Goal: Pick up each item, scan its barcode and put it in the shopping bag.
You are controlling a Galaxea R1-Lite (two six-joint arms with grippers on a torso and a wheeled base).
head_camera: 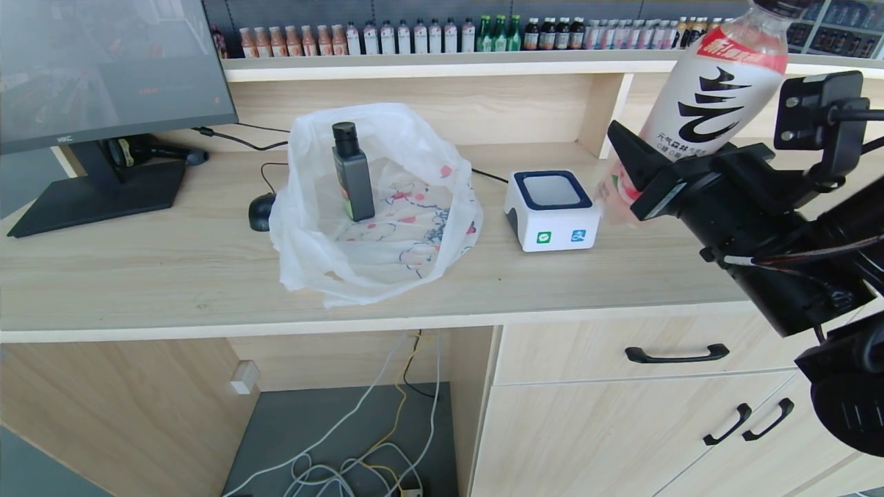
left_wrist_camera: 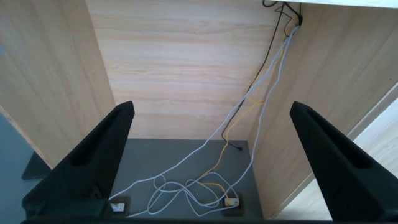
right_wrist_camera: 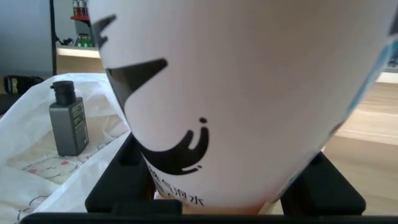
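Your right hand point(head_camera: 632, 176) grips the drink bottle point(head_camera: 711, 83) low and tilted, above the desk point(head_camera: 173, 269), at 3 o'clock of the scanner point(head_camera: 550, 209). The hold looks top-heavy: the bottle may slip or clip the scanner. Your left hand point(left_wrist_camera: 211, 112) is spread open below the desk.

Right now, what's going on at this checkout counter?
The robot's right end effector grips a drink bottle, held tilted in the air just beside the scanner on the counter. A grey bottle already stands upright inside the shopping bag. The left end effector hangs open and empty below the counter, above loose cables.
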